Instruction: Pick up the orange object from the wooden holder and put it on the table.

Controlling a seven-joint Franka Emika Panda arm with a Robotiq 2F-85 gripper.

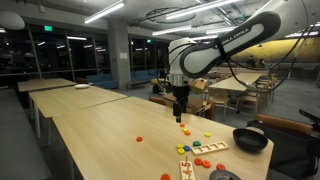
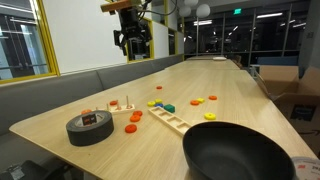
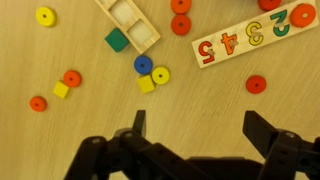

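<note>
In an exterior view the gripper [image 1: 180,114] hangs above the table [image 1: 90,125], pointing straight down from the white arm [image 1: 225,45], which arcs in from the upper side with its elbow bent. Orange-red discs [image 1: 186,129] lie scattered on the tabletop. One only looks almost beneath the fingertips and others are nearer the camera beside a number board [image 1: 205,148]. A black bowl [image 1: 250,139] stands apart from them near the table's edge. In an exterior view the gripper [image 2: 131,50] is high over the far part of the table [image 2: 230,90], well apart from the pieces. Orange-red discs [image 2: 131,127] sit flat on the wood on either side of a wooden tray [image 2: 172,120], and a tape roll [image 2: 90,127] lies just beside two of them. The black bowl [image 2: 200,145] in the foreground shows only its dark inside. In the wrist view the gripper [image 3: 195,118] comes in from the bottom edge, its fingers [image 3: 139,128] spread wide with only bare table between them. One of the orange-red discs [image 3: 256,84] lies just ahead of one fingertip, two more lie off to the other side, and two sit between the wooden tray [image 3: 128,22] and the number board [image 3: 255,35]. The tray's two visible compartments show only bare wood, and all the orange-red discs seen here rest on the table, except one on the number board. A green cube [image 3: 117,40] touches the tray's edge, and blue and yellow pieces lie nearby.
</note>
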